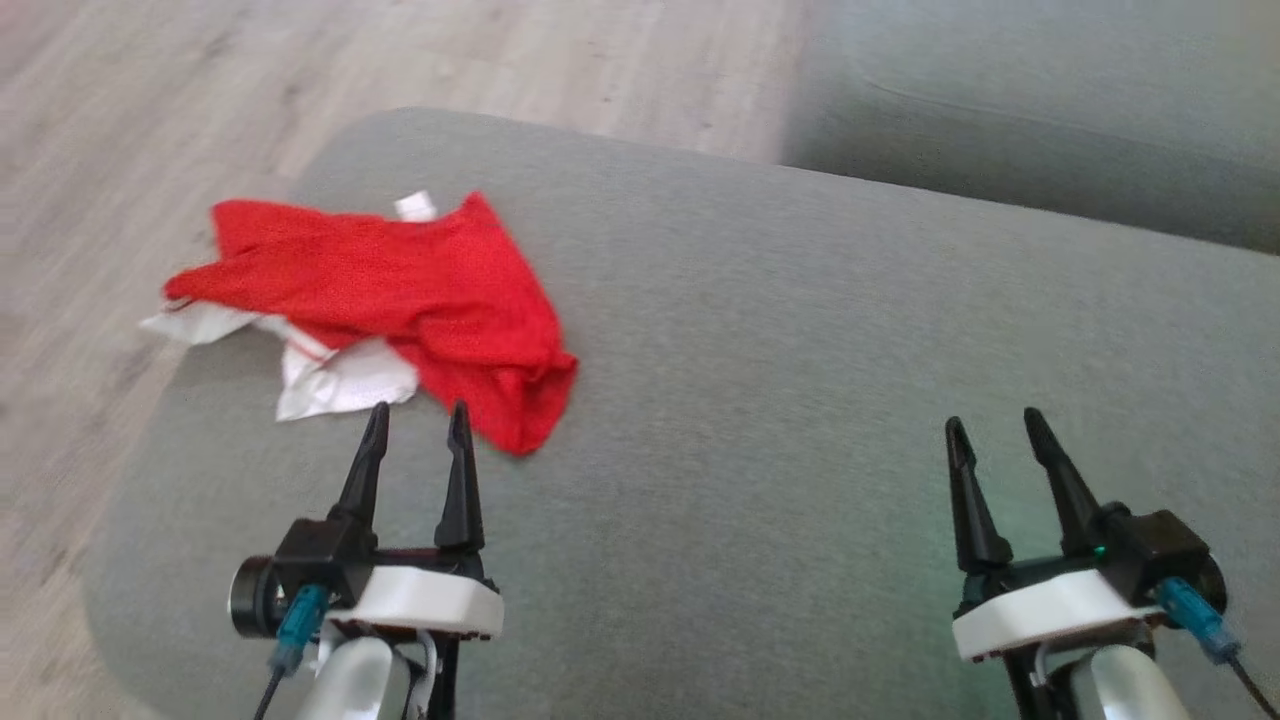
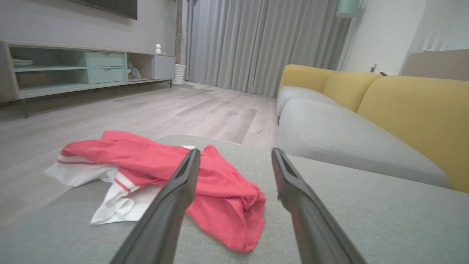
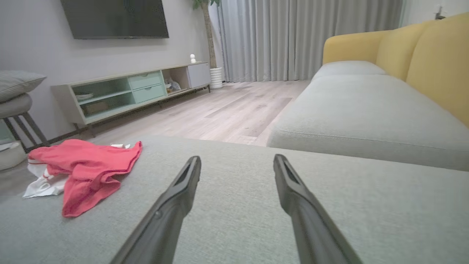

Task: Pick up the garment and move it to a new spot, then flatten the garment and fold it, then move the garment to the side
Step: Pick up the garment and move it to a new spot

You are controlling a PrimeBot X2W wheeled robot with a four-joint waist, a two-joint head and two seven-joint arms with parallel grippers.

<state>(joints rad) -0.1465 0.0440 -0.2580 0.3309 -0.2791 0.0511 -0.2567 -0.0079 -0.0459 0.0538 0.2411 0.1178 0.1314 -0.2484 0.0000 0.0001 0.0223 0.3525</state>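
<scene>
Cabinet (image 3: 132,91): stands against the far wall; its open shelves hold a few small items too blurred to name, and its two drawers are shut.
Garment (image 1: 400,290): red and white, crumpled at the far left corner of the grey cushion (image 1: 800,400), with its white part lying at the cushion's edge.
Left gripper (image 1: 418,410): fingers spread wide and holding nothing; the tips are just beside the garment's near hem, and whether they touch it cannot be told.
Right gripper (image 1: 992,418): fingers spread wide and empty, over bare cushion, well apart from the garment.
</scene>
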